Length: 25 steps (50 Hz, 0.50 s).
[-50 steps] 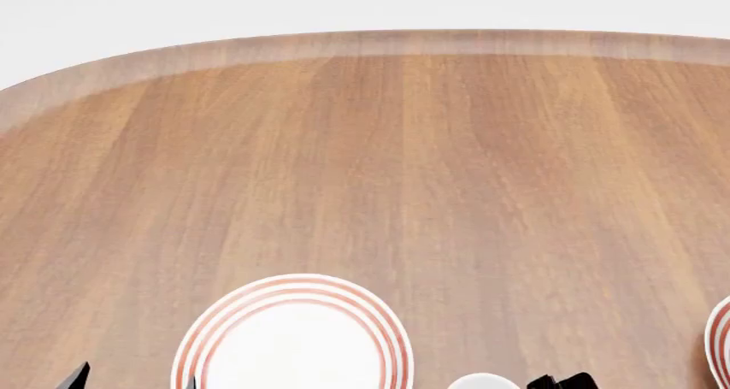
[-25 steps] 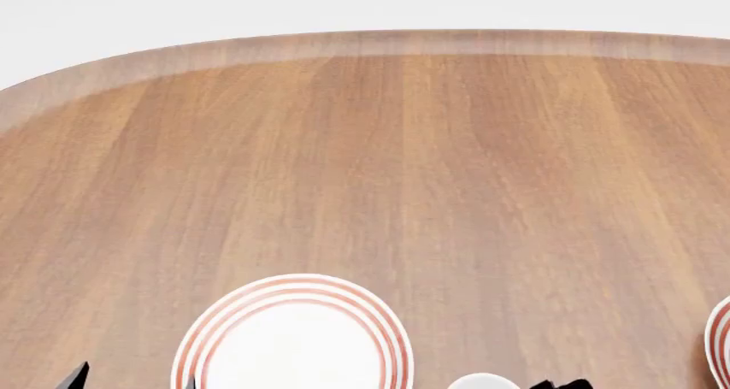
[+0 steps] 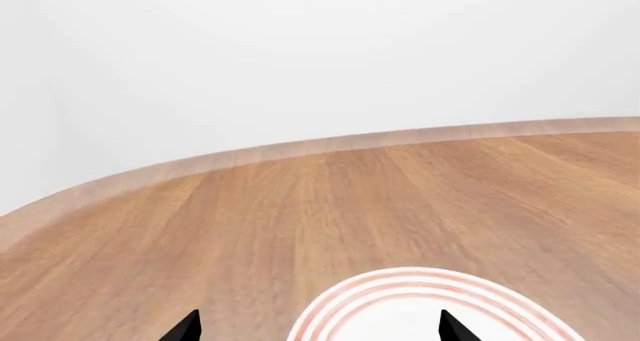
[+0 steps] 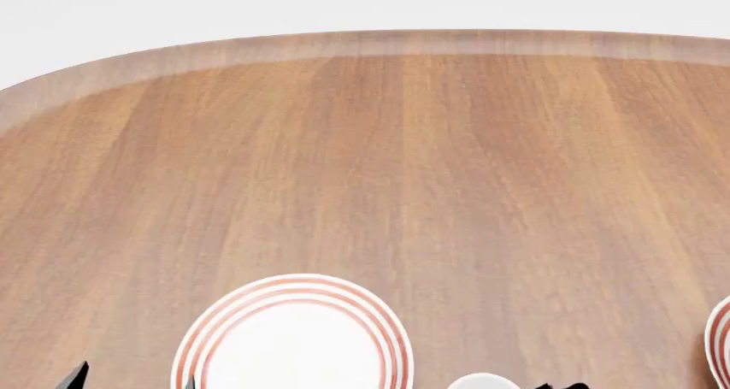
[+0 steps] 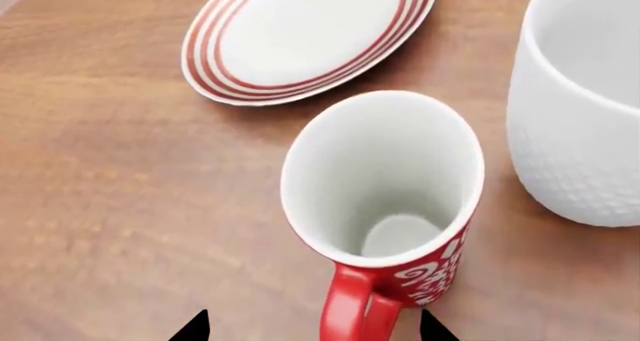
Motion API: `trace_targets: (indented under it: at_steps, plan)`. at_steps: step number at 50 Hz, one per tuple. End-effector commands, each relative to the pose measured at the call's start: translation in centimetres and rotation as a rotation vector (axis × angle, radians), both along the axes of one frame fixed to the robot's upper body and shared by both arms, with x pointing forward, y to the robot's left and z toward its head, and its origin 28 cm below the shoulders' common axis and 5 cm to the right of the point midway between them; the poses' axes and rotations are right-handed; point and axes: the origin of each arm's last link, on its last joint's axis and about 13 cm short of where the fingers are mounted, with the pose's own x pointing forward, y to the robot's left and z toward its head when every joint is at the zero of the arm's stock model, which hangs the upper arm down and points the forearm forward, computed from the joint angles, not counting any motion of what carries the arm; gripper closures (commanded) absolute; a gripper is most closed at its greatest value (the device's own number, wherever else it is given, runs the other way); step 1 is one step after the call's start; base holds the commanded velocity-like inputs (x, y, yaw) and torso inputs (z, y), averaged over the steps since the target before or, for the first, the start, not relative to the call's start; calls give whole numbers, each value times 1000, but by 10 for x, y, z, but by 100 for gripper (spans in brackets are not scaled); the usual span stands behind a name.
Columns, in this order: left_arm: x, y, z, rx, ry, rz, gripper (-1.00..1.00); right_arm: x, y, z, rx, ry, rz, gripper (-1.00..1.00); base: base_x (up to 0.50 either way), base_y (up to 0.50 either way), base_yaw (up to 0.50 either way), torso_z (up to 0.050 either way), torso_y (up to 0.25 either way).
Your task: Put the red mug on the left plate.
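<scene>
Red mug (image 5: 385, 206) stands upright beside the white mug (image 5: 580, 101), its handle between the right claw's (image 5: 312, 327) spread tips.

We saw the red mug (image 5: 390, 228) standing upright on the wooden table, tall and slim, white inside, with a white floral pattern on its red wall and its red loop handle turned toward the right wrist camera. The left plate (image 4: 292, 338), round and white with thin red concentric rings at its rim, lay flat and bare just beyond the mug.
</scene>
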Motion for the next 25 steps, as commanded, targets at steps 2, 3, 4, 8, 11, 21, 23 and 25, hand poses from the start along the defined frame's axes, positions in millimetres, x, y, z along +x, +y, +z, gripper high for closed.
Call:
trace_targets:
  at_steps: [2, 3, 4, 8, 11, 21, 23, 25]
  plan:
    - [0, 0, 0, 0, -1, 1, -100, 0, 0, -2, 1, 7, -5, -100, 0, 0, 0, 0, 0]
    - [0, 0, 0, 0, 0, 1, -100, 0, 0, -2, 4, 9, -7, 100, 0, 0, 0, 0, 0]
    - [0, 0, 0, 0, 0, 1, -100, 0, 0, -2, 4, 9, -7, 100, 0, 0, 0, 0, 0]
    - [0, 1, 0, -2, 1, 2, -100, 0, 1, -2, 1, 8, -5, 100, 0, 0, 0, 0, 0]
    - [1, 1, -1, -4, 2, 2, -100, 0, 1, -1, -1, 5, -1, 100, 0, 0, 0, 0, 0]
    - [1, 1, -1, -5, 2, 4, -100, -4, 3, 3, 1, -10, 12, 100, 0, 0, 0, 0, 0]
    - [1, 1, -1, -5, 2, 3, -100, -5, 3, 5, -1, -16, 15, 100, 0, 0, 0, 0, 0]
    - [1, 1, -1, -5, 3, 3, -100, -6, 4, 7, -2, -25, 23, 100, 0, 0, 0, 0, 0]
